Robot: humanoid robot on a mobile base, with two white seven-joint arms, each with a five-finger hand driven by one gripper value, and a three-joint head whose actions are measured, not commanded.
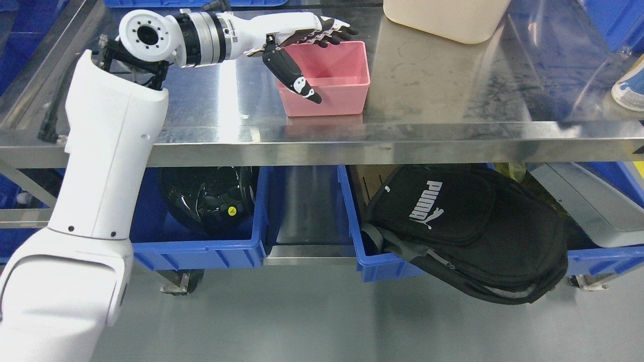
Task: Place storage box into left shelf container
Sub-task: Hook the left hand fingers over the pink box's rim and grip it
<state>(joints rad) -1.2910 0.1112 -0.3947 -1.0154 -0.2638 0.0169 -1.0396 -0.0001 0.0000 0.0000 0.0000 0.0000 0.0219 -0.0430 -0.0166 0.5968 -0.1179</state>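
Your left arm (108, 166) fills the near-left of the view and reaches over the steel table (453, 136). Below it, the left blue bin (201, 251) already holds something dark. On the table stands the pink storage box (334, 80). The left hand (307, 42) hovers at its left rim, fingers spread, thumb outside, holding nothing. You are at the grasp step: next close on the wall.

I count one pink storage box (334, 80) on the steel table (453, 100), one cream container (445, 17) at twelve o'clock, and one robot hand (307, 42) in view. Under the table I see two blue bins up front: one (201, 251) at seven o'clock with one black helmet (209, 196), one (375, 264) at five o'clock with one black backpack (468, 226). One white-and-blue tub (629, 90) shows at three o'clock.
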